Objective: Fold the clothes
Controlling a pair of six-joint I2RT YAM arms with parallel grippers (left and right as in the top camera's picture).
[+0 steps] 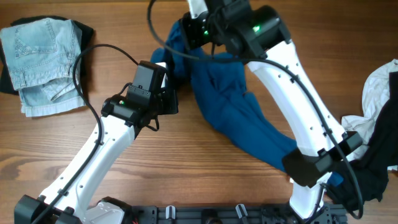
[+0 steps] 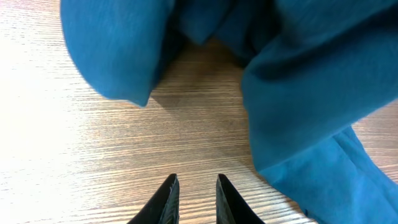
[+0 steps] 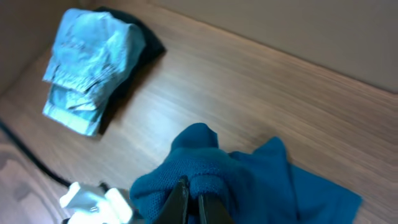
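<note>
Overhead: blue shirt (image 1: 230, 106) hangs from the raised right end effector, its lower end trailing on the desk. Its long axis runs diagonally from far centre down to near right, where the lower end passes under the right arm (image 1: 298, 93). At the shirt's far end, the right end effector (image 1: 186, 36) is clamped on the fabric. Just beside the shirt's left edge sits the left end effector (image 1: 171, 99). Folded jeans (image 1: 43, 62) lie in the far-left corner on a black piece (image 1: 84, 31), well apart from the shirt. At the right edge are a white garment (image 1: 379, 87) and a black garment (image 1: 379, 168). Bare desk (image 1: 205, 168) shows on the near side and between jeans and shirt.

Left wrist: the fingertips stand a narrow gap apart with nothing between them, over bare wood. Ahead, a rounded fold of shirt sits upper left and a larger mass right, with a wedge of desk between them.

Right wrist: the fingers are closed on a pinch of blue fabric, and the shirt spreads rightward. Jeans and black piece lie beyond, upper left, across open wood.
</note>
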